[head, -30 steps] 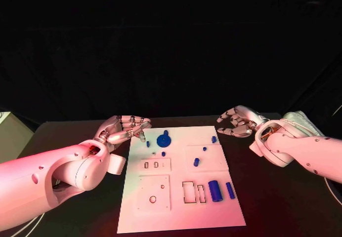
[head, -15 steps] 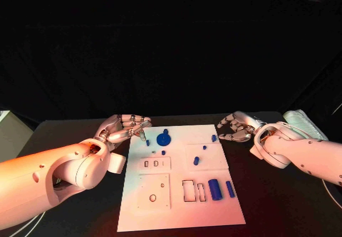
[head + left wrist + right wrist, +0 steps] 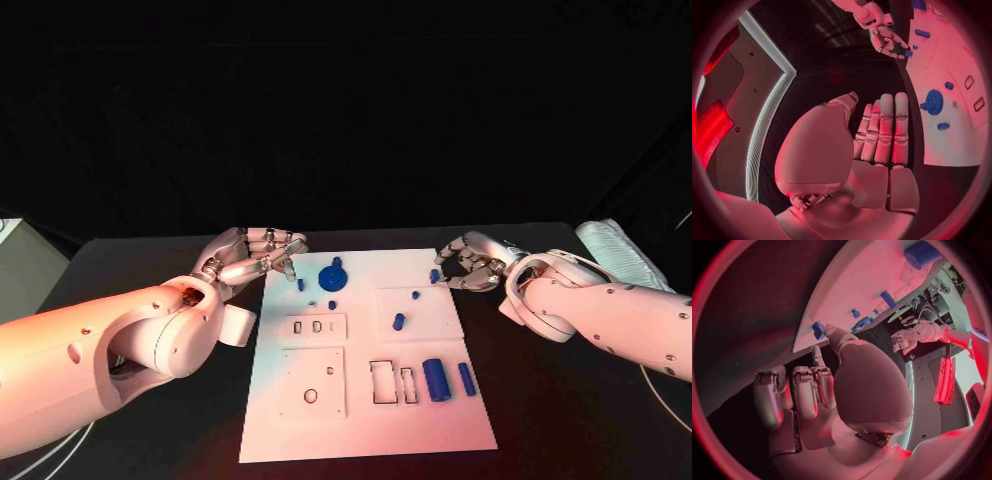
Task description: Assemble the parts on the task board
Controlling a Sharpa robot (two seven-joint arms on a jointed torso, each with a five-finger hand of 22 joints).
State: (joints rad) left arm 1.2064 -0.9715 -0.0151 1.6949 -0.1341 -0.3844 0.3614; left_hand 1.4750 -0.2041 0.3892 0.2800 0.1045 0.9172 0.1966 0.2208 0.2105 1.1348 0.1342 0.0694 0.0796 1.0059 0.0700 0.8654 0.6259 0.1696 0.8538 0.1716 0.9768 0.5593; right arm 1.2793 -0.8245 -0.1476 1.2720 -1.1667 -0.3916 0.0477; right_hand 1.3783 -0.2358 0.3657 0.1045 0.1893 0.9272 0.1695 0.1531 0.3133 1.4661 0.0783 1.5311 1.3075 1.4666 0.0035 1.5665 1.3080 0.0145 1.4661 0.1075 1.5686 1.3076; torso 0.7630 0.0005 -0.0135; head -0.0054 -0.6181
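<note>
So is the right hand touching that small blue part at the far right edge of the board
Cannot tell. In the head view the right hand sits right beside the small blue part; in the right wrist view its fingertips meet the part's outline, but neither contact nor gap shows plainly.

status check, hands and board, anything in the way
Left hand empty at the board's far left corner, fingers apart. Right hand beside the small blue part at the far right edge; contact unclear. Nothing blocking.

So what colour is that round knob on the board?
Blue, clearest in the head view.
</note>
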